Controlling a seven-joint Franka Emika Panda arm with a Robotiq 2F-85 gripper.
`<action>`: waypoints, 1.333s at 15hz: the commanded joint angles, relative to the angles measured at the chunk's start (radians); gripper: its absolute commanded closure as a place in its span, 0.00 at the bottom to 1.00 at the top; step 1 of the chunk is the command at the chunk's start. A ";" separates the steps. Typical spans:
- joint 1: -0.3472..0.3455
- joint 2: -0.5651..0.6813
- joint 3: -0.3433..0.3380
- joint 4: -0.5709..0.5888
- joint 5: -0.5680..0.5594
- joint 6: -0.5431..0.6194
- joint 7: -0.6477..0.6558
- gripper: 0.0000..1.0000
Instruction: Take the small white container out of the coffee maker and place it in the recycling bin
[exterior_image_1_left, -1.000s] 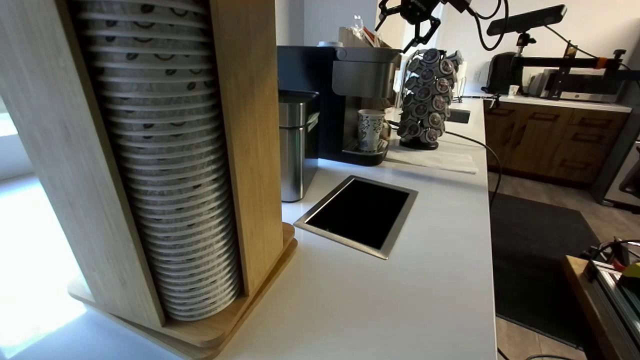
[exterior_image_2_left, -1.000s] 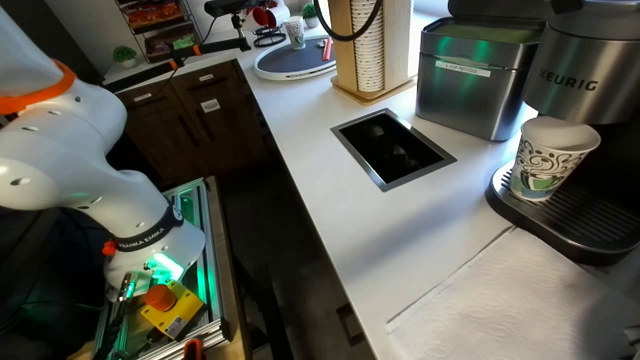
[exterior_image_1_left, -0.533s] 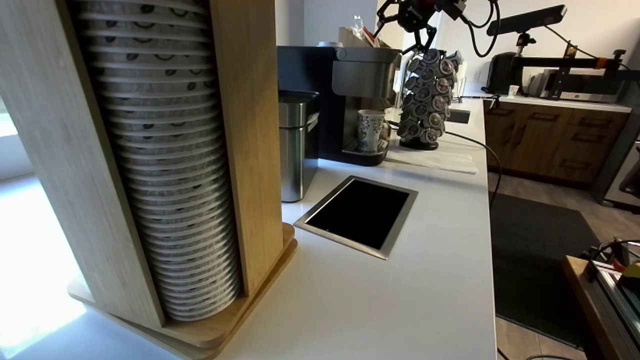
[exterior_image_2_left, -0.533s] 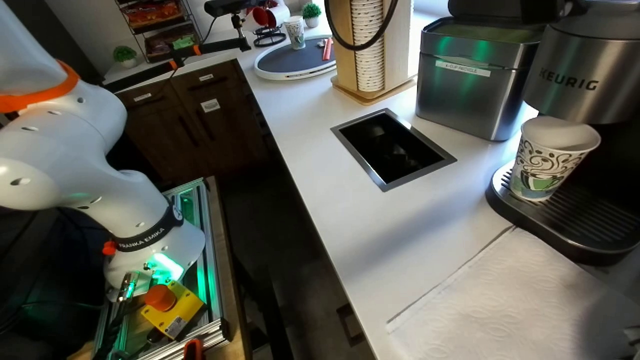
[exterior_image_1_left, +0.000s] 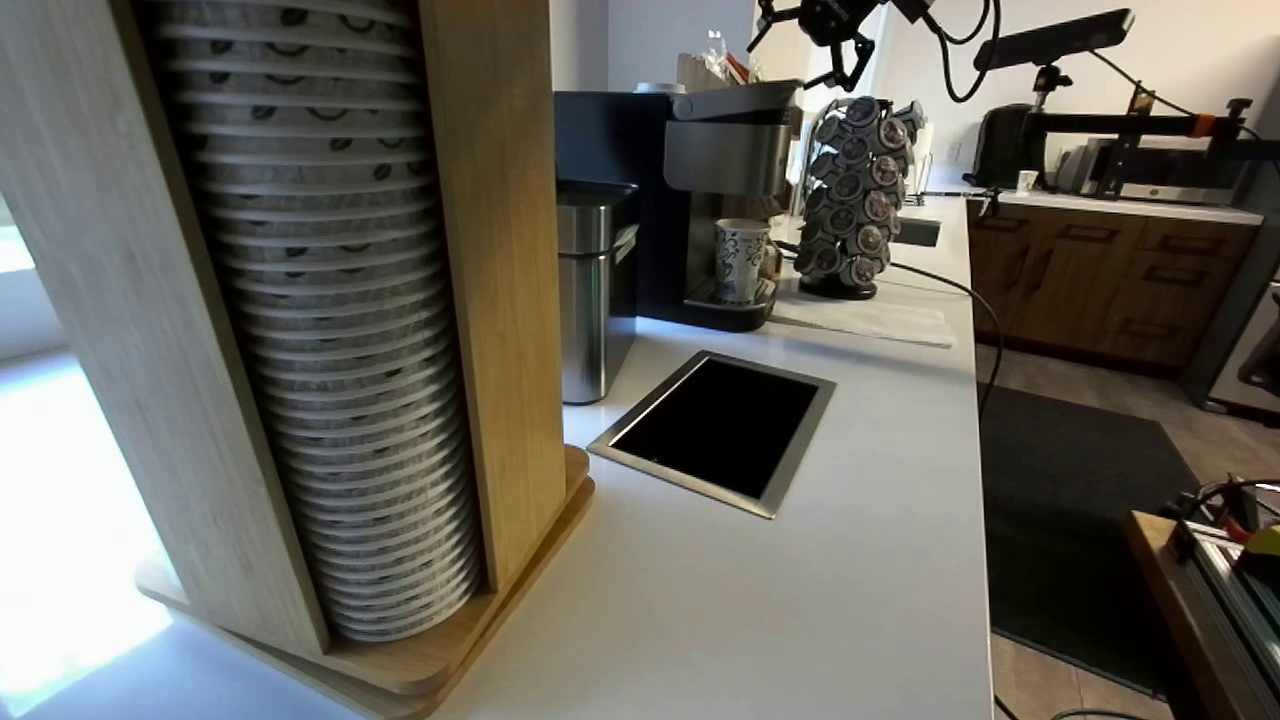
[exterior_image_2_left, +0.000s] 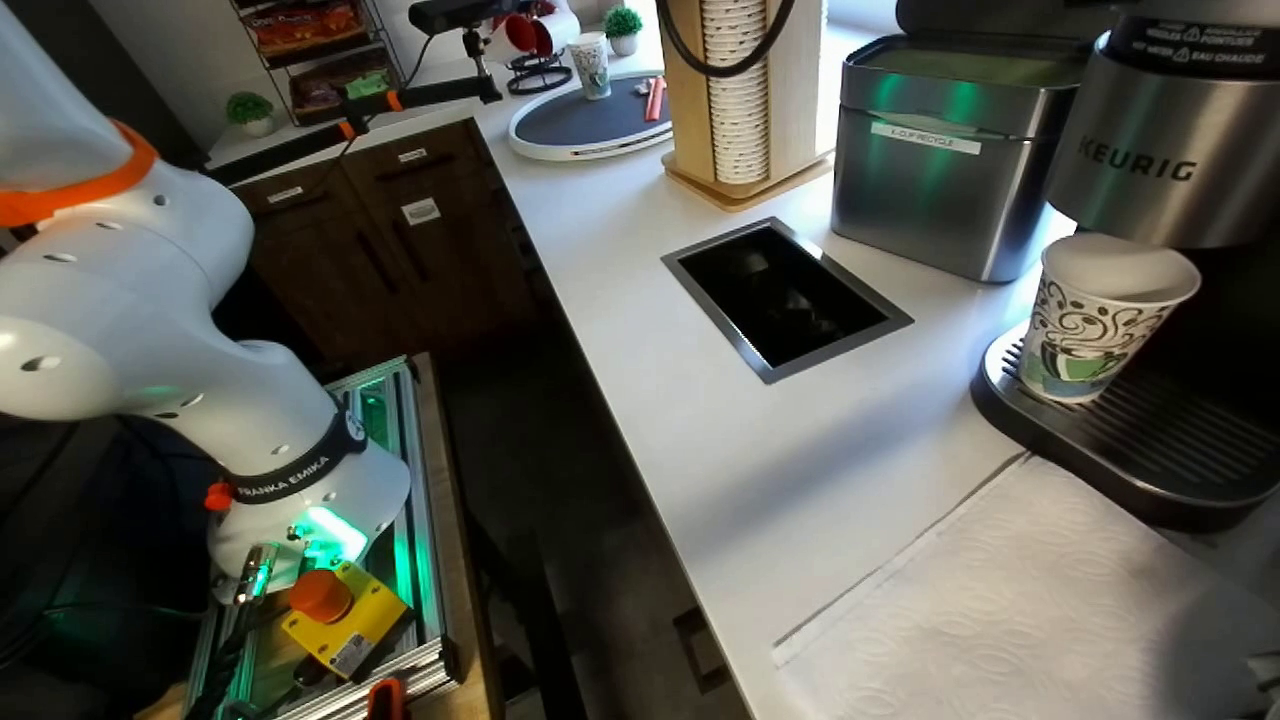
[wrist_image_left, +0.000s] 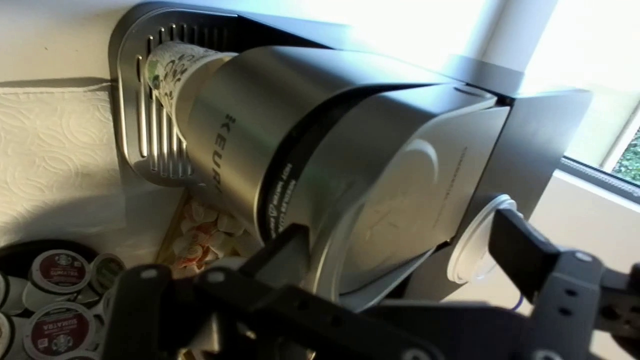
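grey-silver coffee maker: lid ajar | patterned paper cup upright on drip tray | brushed-steel recycling bin: contents unclear | black two-fingered claw: jaws wide apart

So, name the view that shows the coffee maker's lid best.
The wrist view: it looks down on the lid, most of its top in sight. In both exterior views it shows less: small and side-on, tilted open, or cut off by the frame's top edge.

Coffee maker, cup on drip tray, recycling bin beside
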 joint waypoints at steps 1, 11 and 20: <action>0.012 0.021 0.007 0.058 0.075 0.027 -0.052 0.00; 0.029 0.069 0.041 0.162 0.158 0.096 -0.158 0.00; 0.045 0.042 0.053 0.179 0.057 0.098 -0.135 0.00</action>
